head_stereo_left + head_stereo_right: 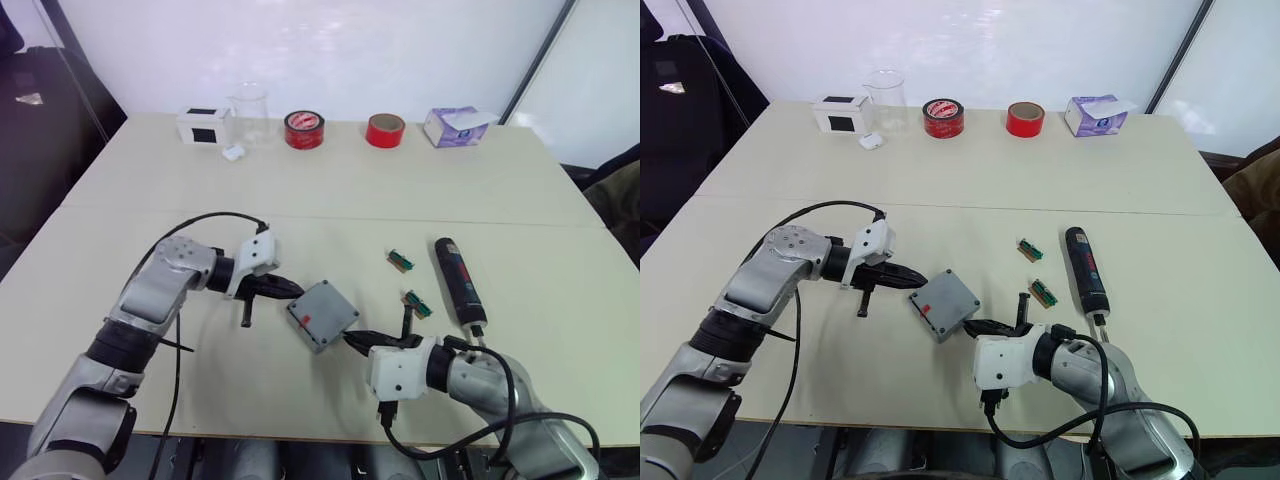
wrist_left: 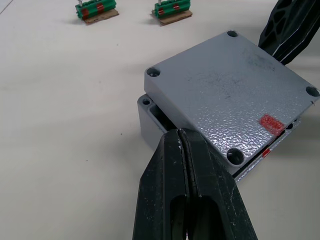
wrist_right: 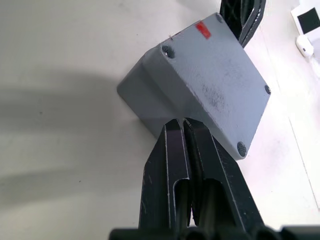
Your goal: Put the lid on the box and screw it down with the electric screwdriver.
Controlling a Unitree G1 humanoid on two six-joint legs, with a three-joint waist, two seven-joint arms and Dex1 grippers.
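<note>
Pressing in from opposite sides, both pincers stand closed and empty: the left pincer [image 2: 186, 150] has its tips against one side of the lid [image 2: 232, 97], and the right pincer [image 3: 184, 131] noses the wall of the box [image 3: 150, 97] from the near side. The lid lies on the box but skewed; the left wrist view shows the box rim and a corner hole exposed beside the lid's edge, so the screw holes do not line up. A push that is too hard or off-centre from either pincer would likely slide the lid further off, or spin box and lid together on the smooth table [image 1: 520, 200]. Driving screws in this state would probably cross-thread or miss. The screwdriver [image 1: 458, 282] lies well apart on the robot's right, beyond two green pieces [image 1: 402, 261], untouched.
</note>
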